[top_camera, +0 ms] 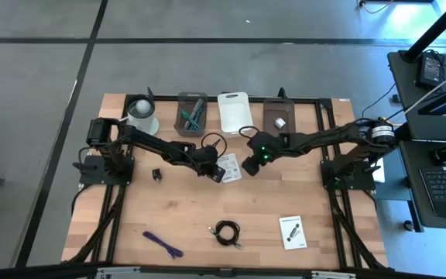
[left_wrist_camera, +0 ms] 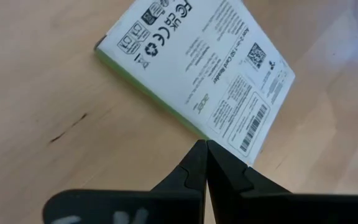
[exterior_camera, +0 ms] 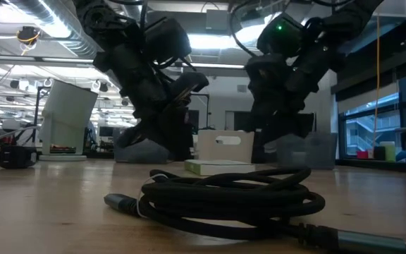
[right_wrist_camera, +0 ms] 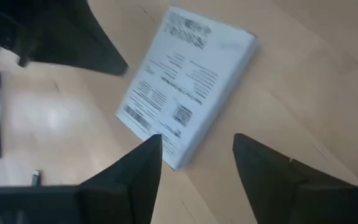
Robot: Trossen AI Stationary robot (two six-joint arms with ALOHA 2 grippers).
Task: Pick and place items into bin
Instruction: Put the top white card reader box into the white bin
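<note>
A white printed card [top_camera: 229, 167] lies flat at the table's middle, with both grippers at it. My left gripper [left_wrist_camera: 204, 144] is shut, its tips at one long edge of the card [left_wrist_camera: 191, 68]. On the card's other side my right gripper [right_wrist_camera: 197, 140] is open above it; its fingers stand on either side of one corner of the card [right_wrist_camera: 185, 87], apart from it. A second card [top_camera: 293, 231], a coiled black cable [top_camera: 225, 231], a bundled purple cable [top_camera: 162, 244] and a tiny black block [top_camera: 156, 174] lie loose on the table. My left gripper's shut fingertips come slanting down to the card's long edge [left_wrist_camera: 219, 138], near one corner. Whether they touch that edge I cannot tell. The card lies flat on the table.
Along the far edge stand a round tub [top_camera: 142, 115], a grey bin [top_camera: 192, 113] holding teal tools, a white bin [top_camera: 233, 111] and a third bin [top_camera: 279, 116] holding a small whitish piece. In the low view the black cable [exterior_camera: 231, 197] fills the foreground.
</note>
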